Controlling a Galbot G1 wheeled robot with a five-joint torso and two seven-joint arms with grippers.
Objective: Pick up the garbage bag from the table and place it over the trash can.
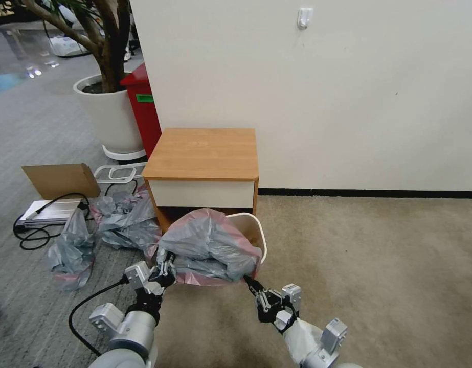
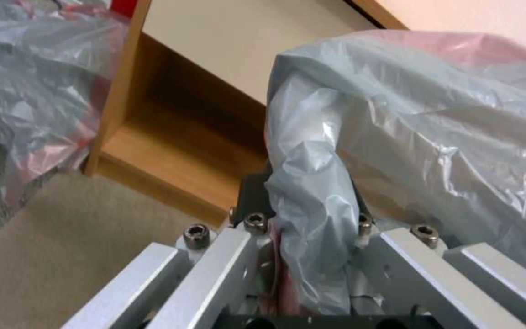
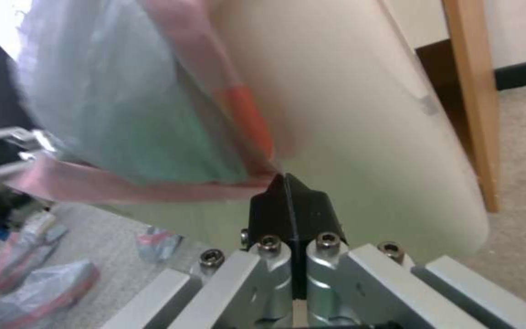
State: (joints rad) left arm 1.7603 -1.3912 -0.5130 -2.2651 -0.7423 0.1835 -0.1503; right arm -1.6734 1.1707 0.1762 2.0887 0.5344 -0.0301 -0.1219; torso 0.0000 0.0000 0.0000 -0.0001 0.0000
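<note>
Both arms reached in from the near edge toward the trash can [image 1: 253, 227]. Left pincer [image 1: 166, 266] sat at the can's near-left corner, pinching a fold of the garbage bag [image 1: 210, 245]; in the left wrist view the plastic [image 2: 312, 201] ran down between its fingers. Right pincer [image 1: 249, 282] was at the can's near-right corner, fingers pressed together on the bag's pink rim band [image 3: 153, 187], tips [image 3: 287, 192] meeting right at the edge. Bag lay crumpled and bunched over the can's mouth, covering its near and left parts; the far-right rim was bare. Can stood on the carpet directly in front of the worktop [image 1: 202, 153], touching or nearly touching it. Other grey-pink bags [image 1: 123, 220] lay on the floor left of the can.
</note>
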